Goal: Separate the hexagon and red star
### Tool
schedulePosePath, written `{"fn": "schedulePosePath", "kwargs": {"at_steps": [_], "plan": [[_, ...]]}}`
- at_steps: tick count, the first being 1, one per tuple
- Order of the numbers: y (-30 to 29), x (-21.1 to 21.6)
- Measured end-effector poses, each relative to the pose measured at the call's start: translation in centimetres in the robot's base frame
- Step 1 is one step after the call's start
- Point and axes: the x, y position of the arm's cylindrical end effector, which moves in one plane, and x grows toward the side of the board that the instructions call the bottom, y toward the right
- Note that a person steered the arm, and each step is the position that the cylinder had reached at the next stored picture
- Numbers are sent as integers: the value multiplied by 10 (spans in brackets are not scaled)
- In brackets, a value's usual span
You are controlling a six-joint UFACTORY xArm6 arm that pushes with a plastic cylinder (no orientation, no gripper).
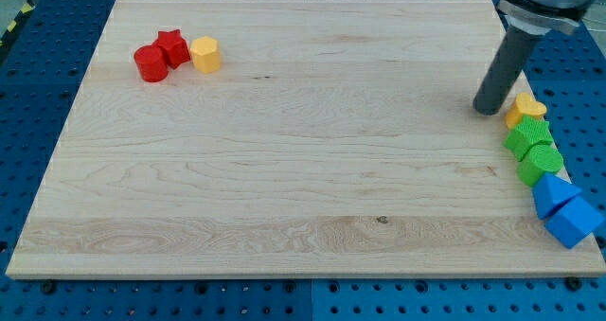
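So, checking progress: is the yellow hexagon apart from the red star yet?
Not apart: the yellow hexagon touches the red star at the view's top left; my tip is far right.

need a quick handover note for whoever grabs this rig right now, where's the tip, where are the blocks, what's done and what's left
My tip rests on the board near the view's right edge, just left of the yellow heart, touching no task block.

The yellow hexagon and red star sit at the view's top left, pressed side by side, with the red cylinder against the star's other side.

Down the right edge run two green blocks and two blue blocks.

Done: nothing, the pair is not yet separated.

Left: cross the wooden board to the top left and push the hexagon away from the star.
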Motion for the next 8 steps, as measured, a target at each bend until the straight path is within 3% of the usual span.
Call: {"fn": "schedulePosePath", "kwargs": {"at_steps": [5, 8], "plan": [[-183, -8], [-234, -9]]}}
